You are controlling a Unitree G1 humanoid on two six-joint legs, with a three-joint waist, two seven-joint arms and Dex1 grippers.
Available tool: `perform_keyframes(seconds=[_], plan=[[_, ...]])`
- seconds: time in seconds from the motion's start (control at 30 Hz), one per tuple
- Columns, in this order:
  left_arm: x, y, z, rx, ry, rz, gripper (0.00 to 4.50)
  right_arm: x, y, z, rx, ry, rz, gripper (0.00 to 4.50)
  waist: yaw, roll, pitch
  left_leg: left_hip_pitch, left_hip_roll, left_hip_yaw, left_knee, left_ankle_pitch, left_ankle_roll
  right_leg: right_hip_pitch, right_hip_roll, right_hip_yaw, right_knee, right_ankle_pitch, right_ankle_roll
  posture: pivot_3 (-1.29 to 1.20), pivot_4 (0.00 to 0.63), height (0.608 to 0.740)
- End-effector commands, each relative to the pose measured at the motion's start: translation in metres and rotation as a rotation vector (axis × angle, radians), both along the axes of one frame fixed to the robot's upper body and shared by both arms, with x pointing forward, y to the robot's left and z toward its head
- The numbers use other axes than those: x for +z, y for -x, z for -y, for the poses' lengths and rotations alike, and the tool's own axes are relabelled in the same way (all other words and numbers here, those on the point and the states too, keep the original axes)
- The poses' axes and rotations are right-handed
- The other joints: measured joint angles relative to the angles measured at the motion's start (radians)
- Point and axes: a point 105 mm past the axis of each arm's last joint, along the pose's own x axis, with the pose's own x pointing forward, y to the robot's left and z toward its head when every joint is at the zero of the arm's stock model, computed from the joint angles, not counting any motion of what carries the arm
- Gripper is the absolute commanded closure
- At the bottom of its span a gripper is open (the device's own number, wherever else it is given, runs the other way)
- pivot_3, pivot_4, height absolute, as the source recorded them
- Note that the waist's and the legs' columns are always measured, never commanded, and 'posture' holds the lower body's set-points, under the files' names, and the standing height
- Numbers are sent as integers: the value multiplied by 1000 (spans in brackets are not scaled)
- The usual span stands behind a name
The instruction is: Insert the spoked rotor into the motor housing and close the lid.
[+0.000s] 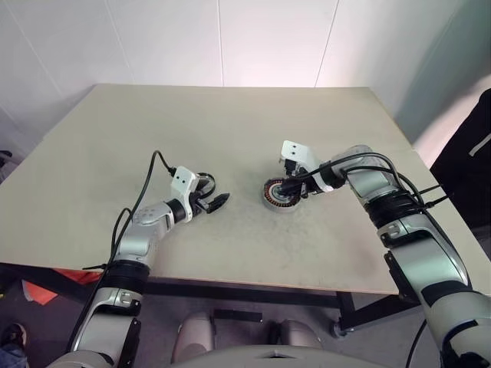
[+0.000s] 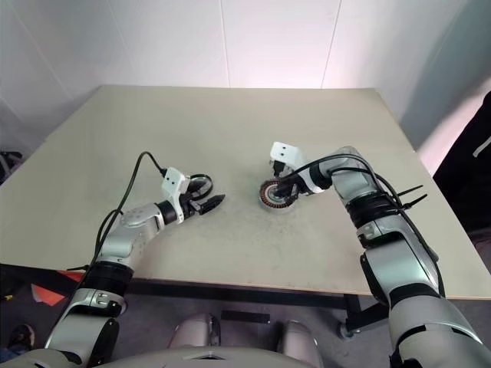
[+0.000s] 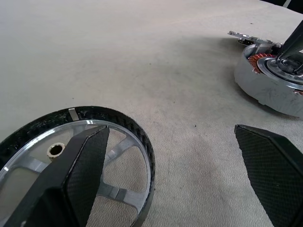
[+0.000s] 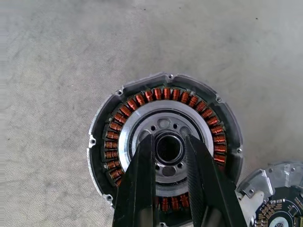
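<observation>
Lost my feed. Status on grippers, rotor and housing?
Left gripper open beside spoked rotor lying flat. Right gripper narrowed over motor housing centre, windings exposed. Lid lies beside housing.

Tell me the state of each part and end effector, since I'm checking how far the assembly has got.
motor housing: flat on the table, uncovered, copper windings exposed, no rotor inside.
spoked rotor: lying flat on the table, not inserted.
lid: on the table beside the housing, not fitted.
left end effector: open, one finger over the rotor.
right end effector: nearly closed, fingertips over the housing's centre hole.
</observation>
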Motion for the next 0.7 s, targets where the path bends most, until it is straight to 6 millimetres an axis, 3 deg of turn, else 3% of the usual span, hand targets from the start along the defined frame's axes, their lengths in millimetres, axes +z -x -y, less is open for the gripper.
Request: perform_keyframes(seconds=[0.03, 0.3, 0.7], plan=[[16, -5, -5, 12, -1, 64, 0, 12, 3, -8, 44, -25, 32, 3179, 0, 0, 0, 0, 0, 0, 0, 0, 0, 0, 0, 0, 0, 0, 0, 0, 0, 740], [16, -5, -5, 13, -1, 64, 0, 18, -1, -8, 25, -30, 66, 539, 0, 0, 0, 0, 0, 0, 0, 0, 0, 0, 0, 0, 0, 0, 0, 0, 0, 740], [16, -4, -5, 14, -2, 62, 0, 21, -8, -9, -9, -37, 86, 539, 0, 0, 0, 0, 0, 0, 0, 0, 0, 0, 0, 0, 0, 0, 0, 0, 0, 740]])
